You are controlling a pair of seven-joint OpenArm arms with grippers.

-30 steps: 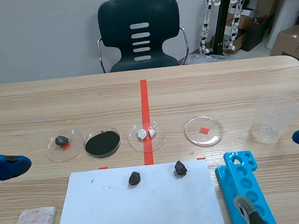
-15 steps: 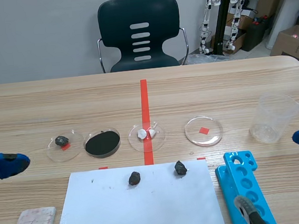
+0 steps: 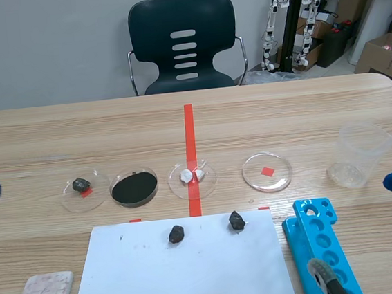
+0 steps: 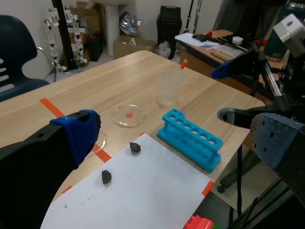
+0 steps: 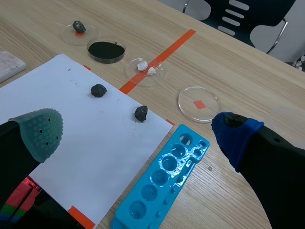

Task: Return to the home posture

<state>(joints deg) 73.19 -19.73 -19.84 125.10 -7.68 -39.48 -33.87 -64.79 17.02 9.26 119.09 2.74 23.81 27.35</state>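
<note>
Left gripper [image 4: 176, 136] and right gripper [image 5: 137, 132], both spread apart and empty, are seen at the scene view's left and right edges, where the cup [image 3: 355, 154] or rack [image 3: 321, 242] could be knocked if the right arm is swung low.

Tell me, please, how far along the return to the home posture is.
Done: the left gripper and right gripper are open and empty, out at the scene's sides; the rocks lie on the paper. In hand: nothing is held. Left: whether either arm is at home cannot be told from here.
</note>
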